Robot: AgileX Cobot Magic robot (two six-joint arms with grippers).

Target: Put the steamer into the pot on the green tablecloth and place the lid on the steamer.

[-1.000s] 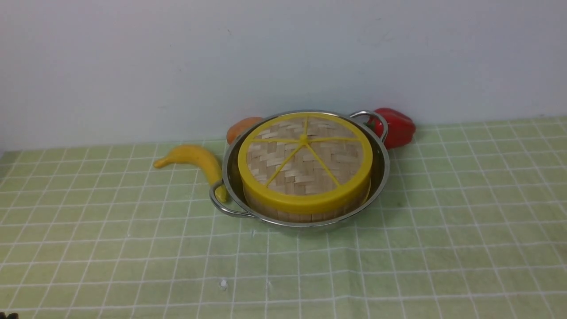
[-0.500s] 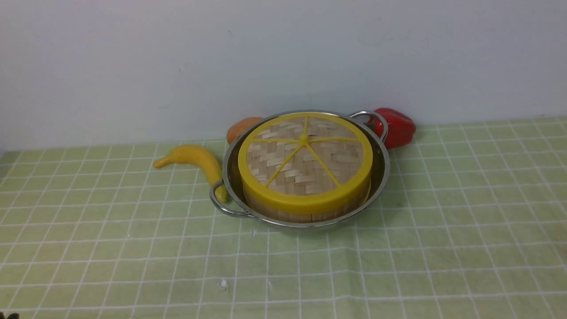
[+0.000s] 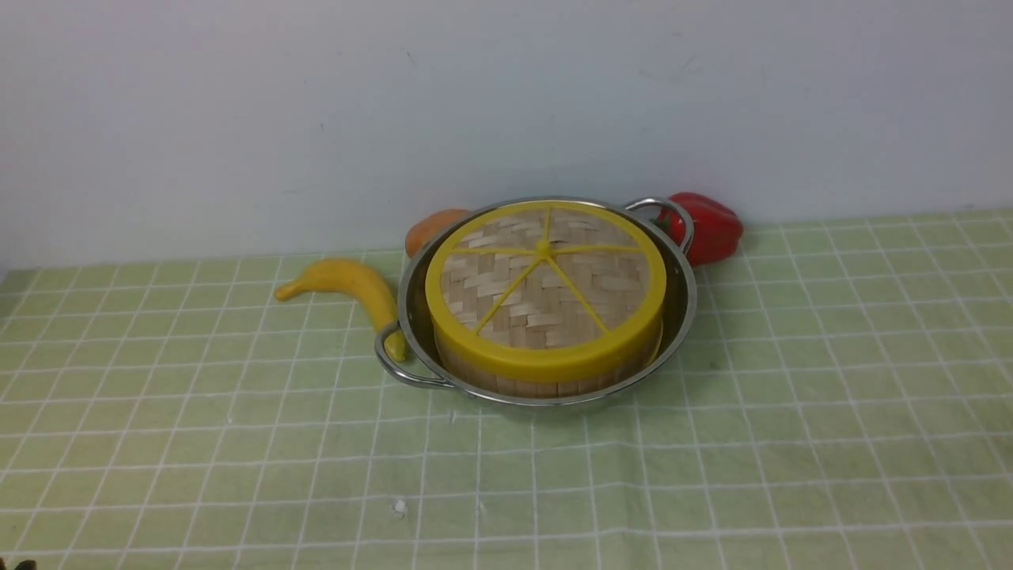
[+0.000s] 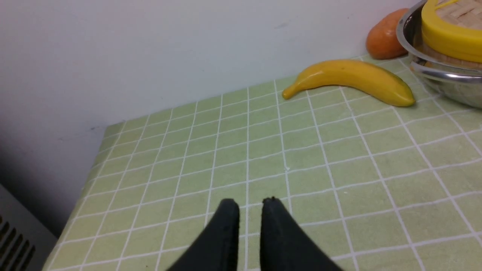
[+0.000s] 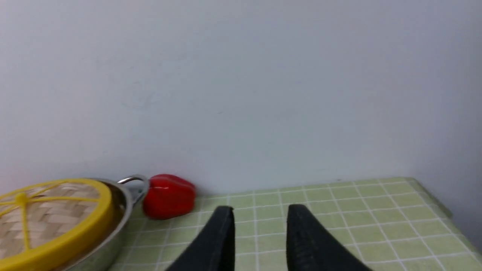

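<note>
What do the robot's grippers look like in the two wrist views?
Only the fingers show. The left gripper has two matte black fingers, broad at the base and tapering to rounded tips. The right gripper has the same matte black, wedge-shaped fingers. No cables, markings or arm links are visible in any view.

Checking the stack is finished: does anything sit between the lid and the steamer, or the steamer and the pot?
Nothing visible does: the lid caps the steamer, which stands inside the pot.
</note>
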